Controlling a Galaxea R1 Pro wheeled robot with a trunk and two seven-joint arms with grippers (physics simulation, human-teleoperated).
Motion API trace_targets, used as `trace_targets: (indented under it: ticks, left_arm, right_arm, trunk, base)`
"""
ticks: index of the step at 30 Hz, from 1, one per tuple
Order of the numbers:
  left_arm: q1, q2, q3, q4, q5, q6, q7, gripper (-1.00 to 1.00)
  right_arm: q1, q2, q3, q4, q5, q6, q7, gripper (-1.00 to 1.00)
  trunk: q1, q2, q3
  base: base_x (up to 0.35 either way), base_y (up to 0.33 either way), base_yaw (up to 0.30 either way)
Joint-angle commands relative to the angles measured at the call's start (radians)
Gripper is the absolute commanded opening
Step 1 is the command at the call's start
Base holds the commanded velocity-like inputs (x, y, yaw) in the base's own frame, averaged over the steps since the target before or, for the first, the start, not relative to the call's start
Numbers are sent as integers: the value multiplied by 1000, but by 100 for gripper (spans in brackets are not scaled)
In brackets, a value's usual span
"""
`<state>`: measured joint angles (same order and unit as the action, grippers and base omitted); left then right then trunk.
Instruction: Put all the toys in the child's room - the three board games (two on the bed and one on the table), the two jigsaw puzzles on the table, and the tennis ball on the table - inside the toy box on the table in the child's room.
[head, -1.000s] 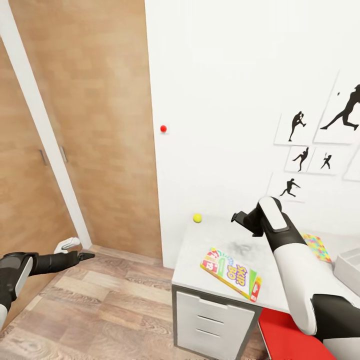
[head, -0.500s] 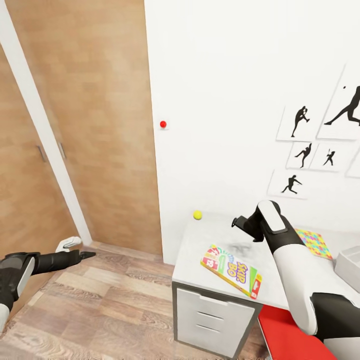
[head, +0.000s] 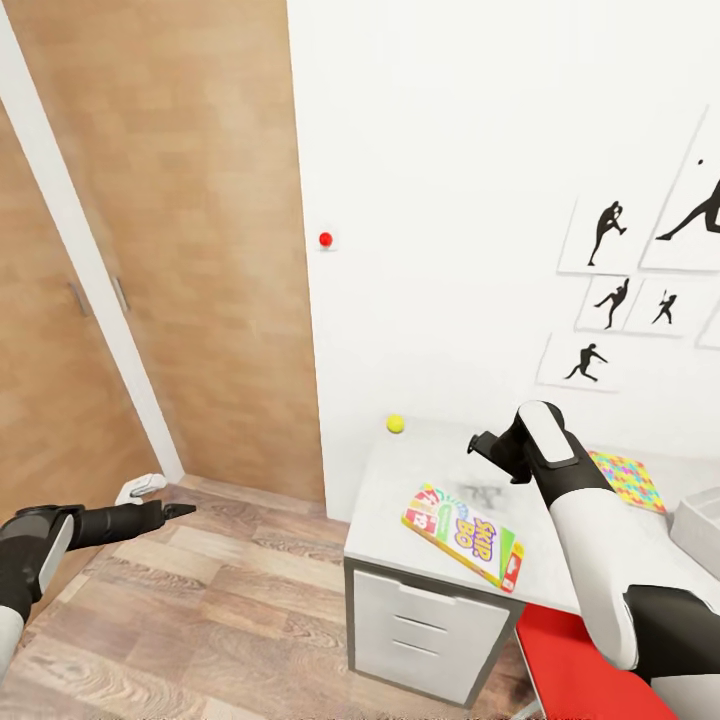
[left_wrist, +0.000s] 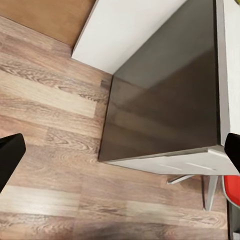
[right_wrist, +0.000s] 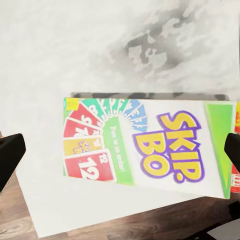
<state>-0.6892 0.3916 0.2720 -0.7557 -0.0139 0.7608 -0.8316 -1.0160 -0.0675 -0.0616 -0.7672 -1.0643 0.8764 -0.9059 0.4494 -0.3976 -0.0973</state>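
Board game (head: 463, 536) flat near table (head: 400, 490) front edge, right pincer (head: 480, 446) above, spread wide, empty, left pincer (head: 180, 510) likewise, over floor.

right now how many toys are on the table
3: the tennis ball at the far corner by the wall, the board game near the front edge, and a jigsaw puzzle beyond the right arm. That arm and the frame edge may hide more.

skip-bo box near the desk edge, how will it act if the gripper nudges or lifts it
The Skip-Bo board game lies flat on the table, so it will probably slide rather than tip or roll. It looks like a thin, stiff printed box, likely light. It sits close to the front edge, so a push that way could send it off.
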Motion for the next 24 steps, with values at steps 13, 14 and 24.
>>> trace_targets:
  ticks: [13,14,24]
  left_arm:
    - [-1,0,3,-1,-1,6,-4,100]
    - [-1,0,3,-1,-1,6,-4,100]
    - [-1,0,3,-1,-1,6,-4,100]
  right_arm:
    - [0,0,13,80,-5,-81,3,100]
    - [0,-1,25,81,-1,-86,11,100]
    - [0,-6,76,87,16,-135,79,100]
  trunk:
    - [1,-2,-24]
    - [1,-2,-25]
    - [1,-2,-42]
  base:
    - [0,0,0]
    - [0,0,0]
    - [0,0,0]
